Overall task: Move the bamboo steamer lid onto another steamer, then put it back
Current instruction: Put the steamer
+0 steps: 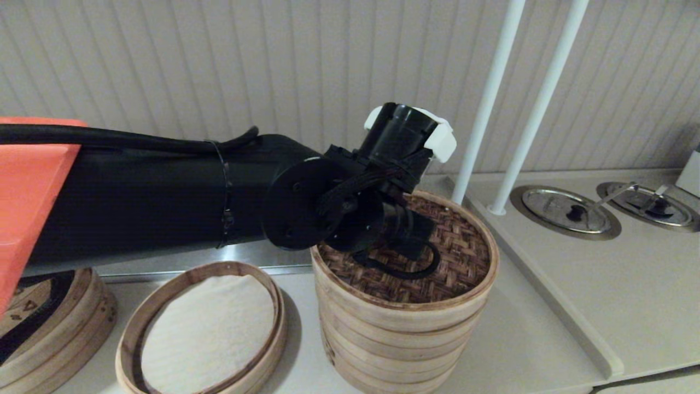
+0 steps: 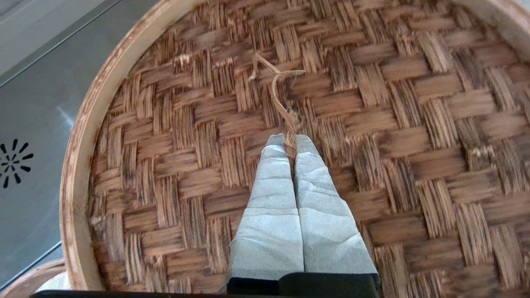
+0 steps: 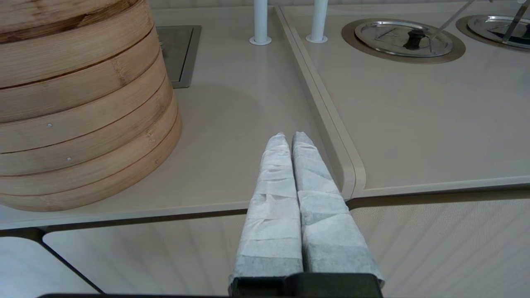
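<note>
Left gripper (image 2: 292, 142) pinches the string loop (image 2: 275, 89) on the bamboo steamer lid (image 1: 459, 246); right gripper (image 3: 290, 140), closed, hovers over the beige table (image 3: 232, 124) beside it.

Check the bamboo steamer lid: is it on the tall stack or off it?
On. The bamboo steamer lid sits askew atop the tall stack, its rim not flush all round, while the left gripper pinches its string loop.
</note>
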Motion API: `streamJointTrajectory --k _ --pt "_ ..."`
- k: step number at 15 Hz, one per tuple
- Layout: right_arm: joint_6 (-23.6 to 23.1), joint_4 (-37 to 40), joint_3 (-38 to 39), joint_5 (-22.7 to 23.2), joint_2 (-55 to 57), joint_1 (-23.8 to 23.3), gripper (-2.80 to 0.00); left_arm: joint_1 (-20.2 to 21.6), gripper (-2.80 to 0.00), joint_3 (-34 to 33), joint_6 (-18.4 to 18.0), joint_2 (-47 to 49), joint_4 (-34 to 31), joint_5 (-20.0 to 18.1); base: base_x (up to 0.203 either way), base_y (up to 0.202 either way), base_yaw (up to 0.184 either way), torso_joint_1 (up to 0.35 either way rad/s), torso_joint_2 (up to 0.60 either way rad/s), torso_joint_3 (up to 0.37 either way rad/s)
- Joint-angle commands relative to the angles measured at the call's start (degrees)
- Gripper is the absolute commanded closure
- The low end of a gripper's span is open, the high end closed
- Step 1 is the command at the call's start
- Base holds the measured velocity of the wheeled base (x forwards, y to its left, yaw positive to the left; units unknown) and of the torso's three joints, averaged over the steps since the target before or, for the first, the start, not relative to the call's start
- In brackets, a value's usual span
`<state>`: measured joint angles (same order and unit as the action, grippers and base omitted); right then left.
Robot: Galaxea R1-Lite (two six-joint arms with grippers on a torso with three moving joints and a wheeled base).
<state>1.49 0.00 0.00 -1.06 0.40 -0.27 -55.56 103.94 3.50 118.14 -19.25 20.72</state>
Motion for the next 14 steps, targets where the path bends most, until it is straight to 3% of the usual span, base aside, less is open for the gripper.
streamJointTrajectory --k 1,14 --pt "0.01 0.00 0.18 0.01 0.04 0.00 0.00 0.02 0.00 -0.05 -0.07 0.60 0.53 0.11 0.000 0.000 0.000 0.000 0.00 0.000" --pt "0.01 0.00 0.18 -0.01 0.04 0.00 0.00 -0.51 0.00 3.11 -0.77 1.86 0.61 -0.25 0.000 0.000 0.000 0.000 0.00 0.000"
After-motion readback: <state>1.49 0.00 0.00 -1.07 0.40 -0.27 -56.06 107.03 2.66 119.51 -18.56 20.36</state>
